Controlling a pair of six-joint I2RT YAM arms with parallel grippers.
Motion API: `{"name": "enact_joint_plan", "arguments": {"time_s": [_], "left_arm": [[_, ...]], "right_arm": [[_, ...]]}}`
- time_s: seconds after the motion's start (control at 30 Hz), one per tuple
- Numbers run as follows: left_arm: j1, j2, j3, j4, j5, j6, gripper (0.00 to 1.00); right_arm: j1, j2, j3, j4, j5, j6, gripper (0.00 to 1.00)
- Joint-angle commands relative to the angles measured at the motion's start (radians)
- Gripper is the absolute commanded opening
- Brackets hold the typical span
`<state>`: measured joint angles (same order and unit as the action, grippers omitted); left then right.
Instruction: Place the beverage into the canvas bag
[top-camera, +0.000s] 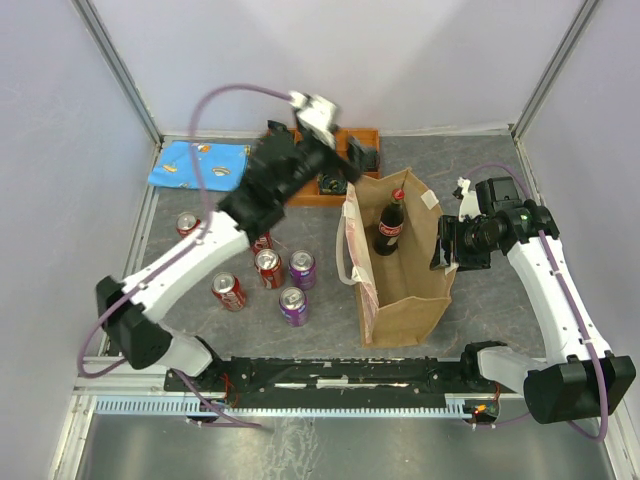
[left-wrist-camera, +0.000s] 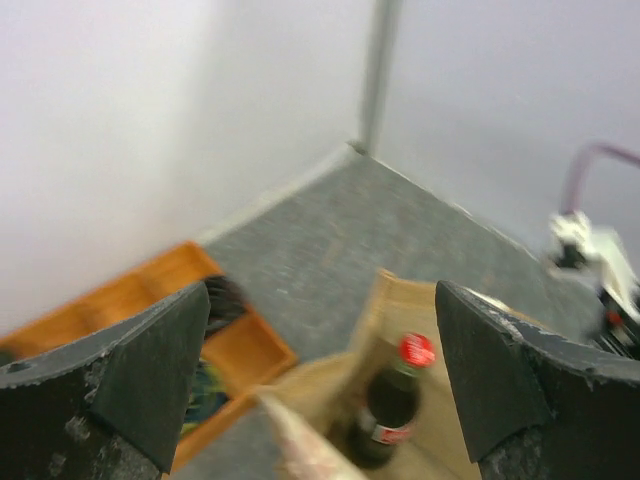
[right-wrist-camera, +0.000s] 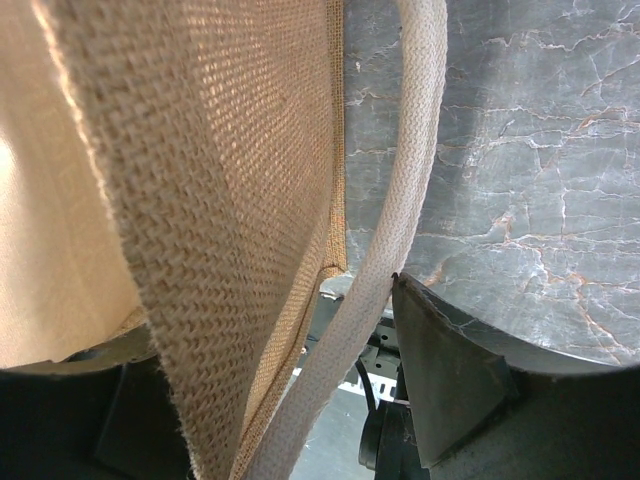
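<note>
Tan canvas marks the canvas bag (top-camera: 405, 290), which is stood upright right of centre on the grey desk (top-camera: 430, 160) with its mouth turned upward. The beverage (top-camera: 389, 228), a dark bottle with a red cap and a red label, is seen inside the bag, its cap close to the far rim.

The left gripper (top-camera: 352, 165) is held over the orange tray (top-camera: 365, 135), just beyond the bag's far left corner. Its fingers (left-wrist-camera: 150, 370) are spread wide and nothing is held between them. In the left wrist view the bottle's cap is seen below, in the gap between them.

The right gripper (top-camera: 443, 245) is set against the bag's right rim. In the right wrist view the woven side wall and a whitish handle (right-wrist-camera: 400, 200) are caught between its fingers (right-wrist-camera: 450, 380), and the handle is pressed against the right one.

Left of the bag, red and purple cans (top-camera: 268, 268) are stood in a loose group on the desk. A blue cloth (top-camera: 200, 162) is laid at the far left corner
</note>
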<state>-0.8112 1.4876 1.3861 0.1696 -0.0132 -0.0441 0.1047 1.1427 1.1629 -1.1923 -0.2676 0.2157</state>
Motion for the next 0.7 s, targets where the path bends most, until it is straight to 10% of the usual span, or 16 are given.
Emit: {"name": "enact_joint_plan", "arguments": {"time_s": [0.0,0.23,0.67], "left_arm": [[0.186,-0.095,0.209,-0.449,-0.019,-0.063,1.00],[0.496,-0.112,0.302,-0.971,-0.118,-0.150,1.00],[0.848,0.039,0.194,-1.062,-0.168,-0.156,1.00]], "right_arm": [[0.004,-0.015,0.002,0.012,-0.018,0.002,0.70],[0.004,-0.020,-0.026,0.020,-0.028,-0.001,0.70],[0.004,-0.081,-0.076,0.009,-0.029,0.000,0.70]]}}
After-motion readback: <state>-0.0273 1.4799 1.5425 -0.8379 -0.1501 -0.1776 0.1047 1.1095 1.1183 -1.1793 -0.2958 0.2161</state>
